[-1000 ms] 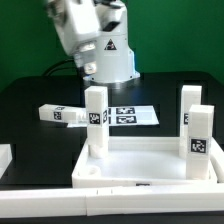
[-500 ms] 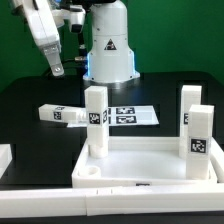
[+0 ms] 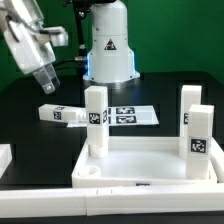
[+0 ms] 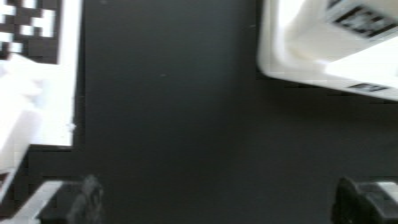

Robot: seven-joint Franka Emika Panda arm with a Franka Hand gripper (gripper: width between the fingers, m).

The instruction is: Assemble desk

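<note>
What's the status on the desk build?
Gripper open, empty, above table. White plastic desk panel has three square legs upright; fourth tagged leg lying loose. Nothing in the way.

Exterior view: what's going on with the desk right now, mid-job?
The desk panel lies on the black table with three legs standing in it. A fourth leg lies loose beside the marker board. The gripper hangs above that leg, jaws open, holding nothing.
</note>
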